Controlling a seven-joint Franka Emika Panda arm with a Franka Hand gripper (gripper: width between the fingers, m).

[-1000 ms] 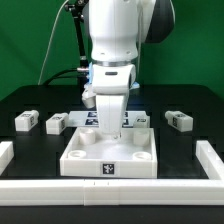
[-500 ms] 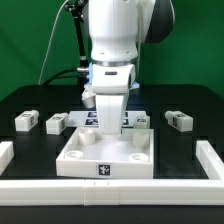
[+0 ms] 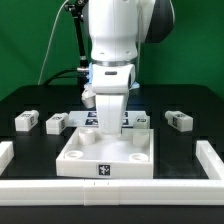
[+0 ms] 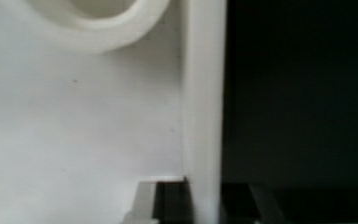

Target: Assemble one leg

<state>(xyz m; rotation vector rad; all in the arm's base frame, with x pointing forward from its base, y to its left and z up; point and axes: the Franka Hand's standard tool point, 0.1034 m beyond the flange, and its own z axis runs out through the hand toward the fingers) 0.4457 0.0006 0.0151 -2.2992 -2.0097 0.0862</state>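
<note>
A large white square tray-like piece with corner holes lies at the table's middle. My gripper reaches down at its far edge. In the wrist view the piece fills the left part of the frame, with one corner hole in sight. My gripper has one dark finger on each side of the piece's thin rim wall, shut on it. Several legs lie apart from it on the table. Two legs are on the exterior view's left and two on its right.
The marker board lies just behind the tray piece, partly hidden by my arm. A low white wall runs along the table's front, with side pieces on the exterior view's left and right.
</note>
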